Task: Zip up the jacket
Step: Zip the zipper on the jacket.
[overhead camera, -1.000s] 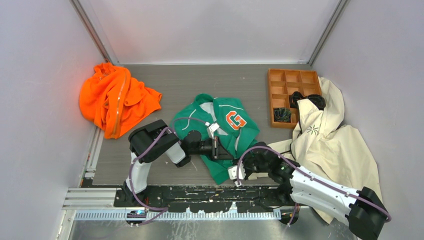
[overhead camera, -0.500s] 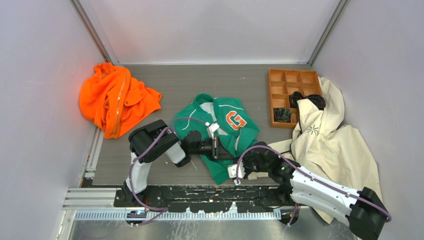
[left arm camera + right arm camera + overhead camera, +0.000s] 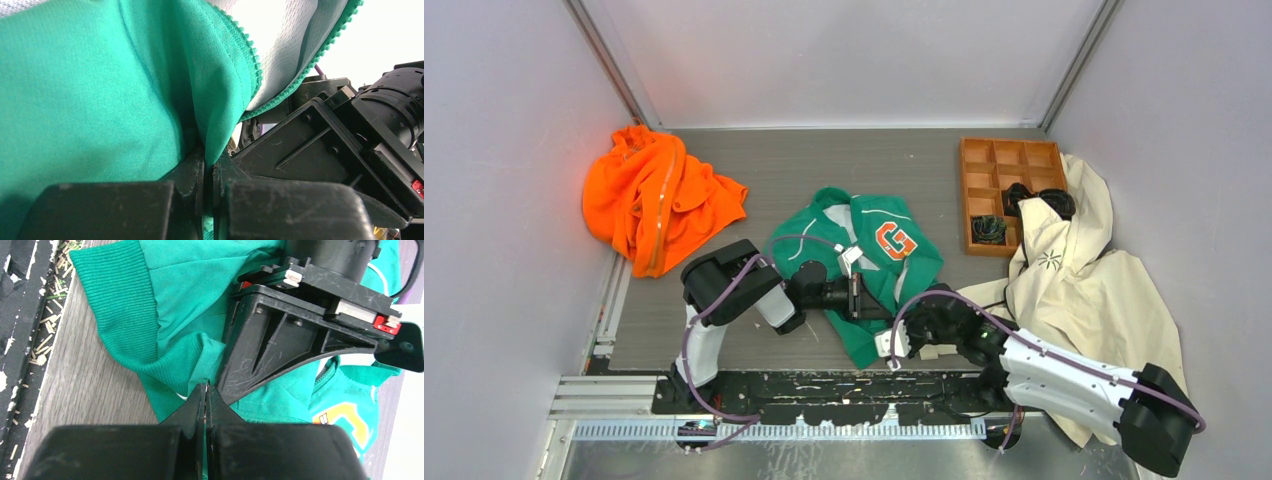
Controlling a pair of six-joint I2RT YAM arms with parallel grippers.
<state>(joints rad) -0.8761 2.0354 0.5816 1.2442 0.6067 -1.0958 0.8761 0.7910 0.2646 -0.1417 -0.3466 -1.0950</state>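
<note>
Left end effector [image 3: 209, 161] pinches the crumpled green jacket [image 3: 100, 90].

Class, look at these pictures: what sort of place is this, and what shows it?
Probably a robotics test cell: plain walls enclose a table, the left arm and right arm are bolted at its near edge, and a green jacket and orange garment lie on it.

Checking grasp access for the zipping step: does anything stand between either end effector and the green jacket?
Nothing visible does. The left end effector is shut on a fold of the jacket beside its zipper teeth, and the right end effector is shut on the ribbed hem of the same garment.
</note>
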